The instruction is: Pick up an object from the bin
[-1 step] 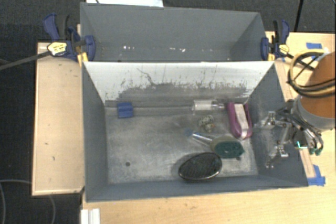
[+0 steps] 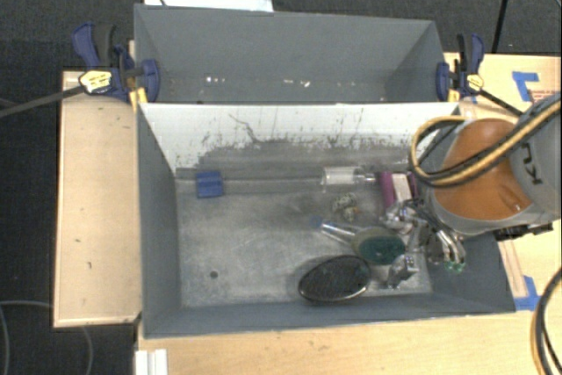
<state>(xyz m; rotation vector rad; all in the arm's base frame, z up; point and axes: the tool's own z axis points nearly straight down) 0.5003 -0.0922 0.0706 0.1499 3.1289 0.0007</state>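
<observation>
Looming over the right end of the grey bin (image 2: pixel 246 246), the arm's orange cover (image 2: pixel 479 176) hangs above the claw (image 2: pixel 411 252), low among clutter by the near right corner. Wide or narrow? Cannot tell. A dark oval disc (image 2: pixel 334 279) lies against the front wall. A green round piece (image 2: pixel 379 248), the likeliest pick, sits just beside the claw. A purple tube (image 2: pixel 389 185) lies behind. The risk is crowding: a close could shove the green piece onto the oval, or grab two things at once.
</observation>
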